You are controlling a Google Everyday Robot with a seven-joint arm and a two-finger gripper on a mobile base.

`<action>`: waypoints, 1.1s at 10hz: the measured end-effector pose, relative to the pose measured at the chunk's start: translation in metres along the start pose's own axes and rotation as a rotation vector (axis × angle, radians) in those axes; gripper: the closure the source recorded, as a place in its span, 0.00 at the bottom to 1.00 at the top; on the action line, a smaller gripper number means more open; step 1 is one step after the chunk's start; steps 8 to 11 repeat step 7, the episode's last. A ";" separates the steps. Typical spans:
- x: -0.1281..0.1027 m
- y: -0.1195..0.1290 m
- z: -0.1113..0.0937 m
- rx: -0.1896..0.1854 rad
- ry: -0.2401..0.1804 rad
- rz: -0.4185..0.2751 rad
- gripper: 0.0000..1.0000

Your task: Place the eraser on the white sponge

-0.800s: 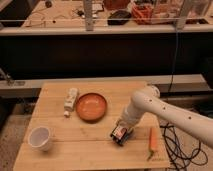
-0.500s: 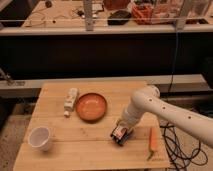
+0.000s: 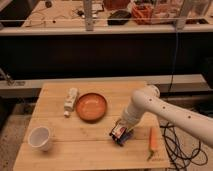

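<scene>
The gripper (image 3: pixel 120 136) is seen low over the near half of the wooden table (image 3: pixel 90 150), right of its middle. It is carried at the end of a white arm (image 3: pixel 165 112) that is brought in from the right edge of the view and bent downward at a rounded joint. Whether the gripper is released or clenched cannot be told. A small object with a red-and-white face and a dark underside, taken to be the eraser (image 3: pixel 117 132), is seen right at the gripper's tip, at or just above the table surface. Whether it is grasped or merely touched cannot be told. Up and to the left of the gripper an orange bowl (image 3: pixel 91 106) is set on the table, apart from the eraser. Just beside the bowl's left rim the white sponge (image 3: pixel 70 101) is laid lengthwise, well apart from the eraser. A carrot (image 3: pixel 152 140) is laid near the table's right edge, close to the gripper. A white cup (image 3: pixel 40 137) is stood upright near the front left corner.
</scene>
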 end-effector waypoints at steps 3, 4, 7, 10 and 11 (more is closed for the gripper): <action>0.001 0.001 0.000 -0.003 -0.002 0.003 0.45; 0.000 0.001 0.000 -0.003 -0.003 0.005 0.51; 0.001 0.002 0.000 -0.007 -0.005 0.009 0.53; 0.001 0.002 0.000 -0.007 -0.005 0.009 0.53; 0.001 0.002 0.000 -0.007 -0.005 0.009 0.53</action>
